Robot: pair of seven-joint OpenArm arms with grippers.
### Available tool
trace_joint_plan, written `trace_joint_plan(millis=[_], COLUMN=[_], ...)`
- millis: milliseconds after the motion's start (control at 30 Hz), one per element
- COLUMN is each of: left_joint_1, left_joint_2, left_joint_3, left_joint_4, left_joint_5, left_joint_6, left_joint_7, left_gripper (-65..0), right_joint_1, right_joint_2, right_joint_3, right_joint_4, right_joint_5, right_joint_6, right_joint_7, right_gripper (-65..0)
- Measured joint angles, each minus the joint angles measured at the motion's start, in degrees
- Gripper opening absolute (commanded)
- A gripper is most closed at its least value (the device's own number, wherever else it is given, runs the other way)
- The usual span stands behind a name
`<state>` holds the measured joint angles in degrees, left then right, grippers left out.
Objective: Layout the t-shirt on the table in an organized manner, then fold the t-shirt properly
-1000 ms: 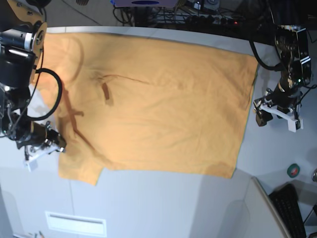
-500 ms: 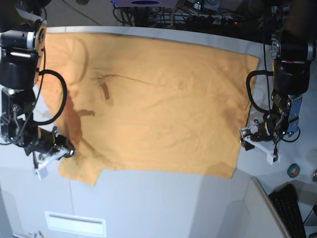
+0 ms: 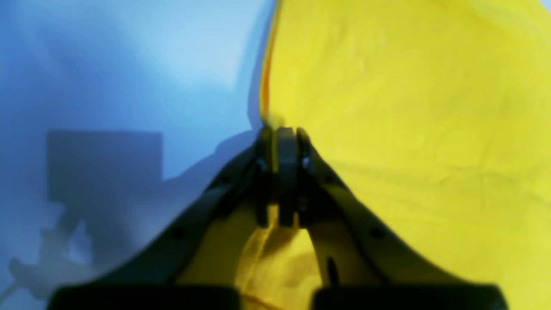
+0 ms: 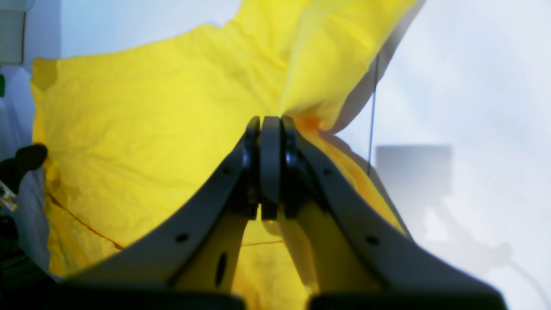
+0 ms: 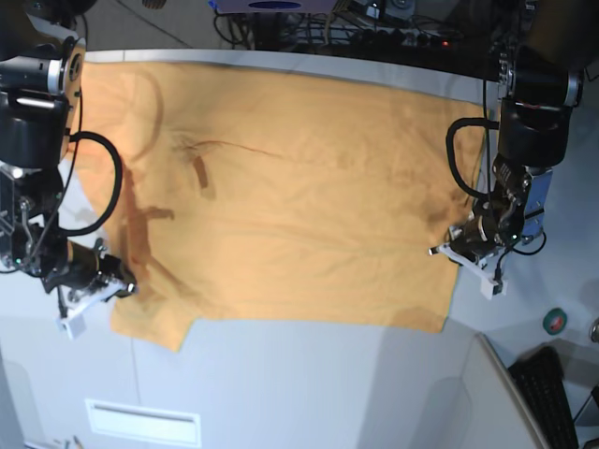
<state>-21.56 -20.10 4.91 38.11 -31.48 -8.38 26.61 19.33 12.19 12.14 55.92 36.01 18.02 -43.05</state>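
Observation:
The orange-yellow t-shirt point(image 5: 299, 206) lies spread flat over the table point(image 5: 281, 374), neck and sleeves toward the left of the base view. My left gripper point(image 5: 456, 245) sits at the shirt's right hem. In its wrist view the left gripper point(image 3: 280, 129) is shut, with the t-shirt point(image 3: 409, 129) edge pinched between its fingers. My right gripper point(image 5: 117, 281) is at the lower left sleeve area. The right wrist view shows this gripper point(image 4: 269, 120) shut on a raised fold of the t-shirt point(image 4: 150, 129) above the table point(image 4: 473, 86).
A green tape roll point(image 5: 555, 321) and a black keyboard point(image 5: 552, 393) lie at the lower right. Cables point(image 5: 374, 23) run along the table's far edge. A slanted grey panel point(image 5: 440, 393) stands at the front.
The left arm has come in from the right to the shirt's right hem and its jaws have closed on the cloth. The right gripper stays shut at the left edge, shifted slightly.

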Motion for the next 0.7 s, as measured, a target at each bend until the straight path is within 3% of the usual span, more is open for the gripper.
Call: trace_joint_plan(millis=[167, 267, 467, 533, 700], left_joint_1=[5.0, 8.0, 13.9, 15.3, 20.2], left_joint_2=[-0.3, -1.2, -1.0, -1.1, -0.7], left_joint_3=[0.0, -0.3, -11.9, -13.1, -13.0], left_joint_4=[8.8, 15.2, 28.0, 31.3, 36.1], left_joint_5=[0.2, 0.3, 0.7, 1.1, 0.8], left_joint_6=[0.5, 0.4, 0.5, 0.6, 0.6], left_joint_7=[2.6, 7.5, 15.0, 19.8, 25.4], left_gripper=[-65.0, -65.0, -65.0, -65.0, -65.0], right_joint_1=[0.0, 0.0, 0.0, 0.0, 0.0], right_joint_2=[0.0, 0.0, 0.0, 0.0, 0.0], right_joint_3=[0.0, 0.0, -0.1, -0.2, -0.1], right_joint_4=[0.0, 0.0, 0.0, 0.0, 0.0], right_joint_5=[-0.1, 0.0, 0.0, 0.0, -0.1], right_joint_6=[0.0, 0.0, 0.0, 0.0, 0.0], right_joint_7=[0.0, 0.0, 0.0, 0.0, 0.0], right_gripper=[-65.0, -65.0, -65.0, -65.0, -65.0])
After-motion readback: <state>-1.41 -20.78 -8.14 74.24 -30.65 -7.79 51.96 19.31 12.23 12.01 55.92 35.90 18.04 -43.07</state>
